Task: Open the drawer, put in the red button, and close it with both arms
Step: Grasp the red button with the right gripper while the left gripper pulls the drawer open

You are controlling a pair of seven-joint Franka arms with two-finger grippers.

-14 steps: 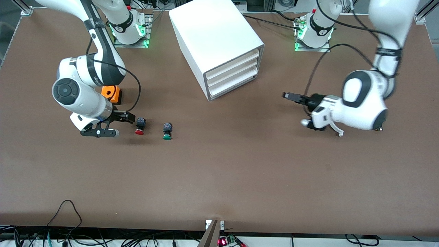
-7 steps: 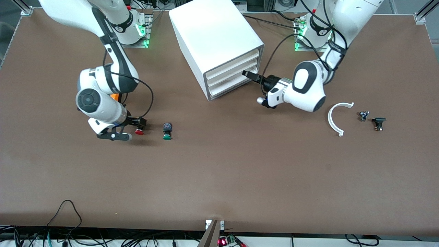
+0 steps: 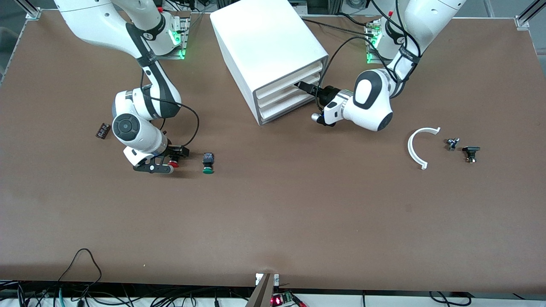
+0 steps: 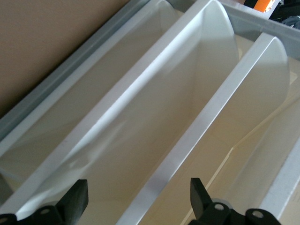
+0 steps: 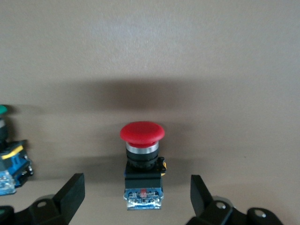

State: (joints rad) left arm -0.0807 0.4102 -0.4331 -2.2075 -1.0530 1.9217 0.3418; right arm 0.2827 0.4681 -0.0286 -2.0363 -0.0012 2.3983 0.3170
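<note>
The white cabinet stands at the back middle with three closed tray drawers. My left gripper is at the front of the middle drawer. In the left wrist view it is open, with the middle drawer's front lip between its fingers. The red button lies on the table toward the right arm's end. My right gripper is low over it. In the right wrist view it is open, with the red button between its fingers, not touching.
The green button lies just beside the red one and shows at the edge of the right wrist view. A small black part lies beside the right arm. A white curved piece and two small parts lie toward the left arm's end.
The left arm swung from its end of the table to the cabinet, bringing its gripper to the middle drawer's front. The right gripper slid over the red button to straddle it.
</note>
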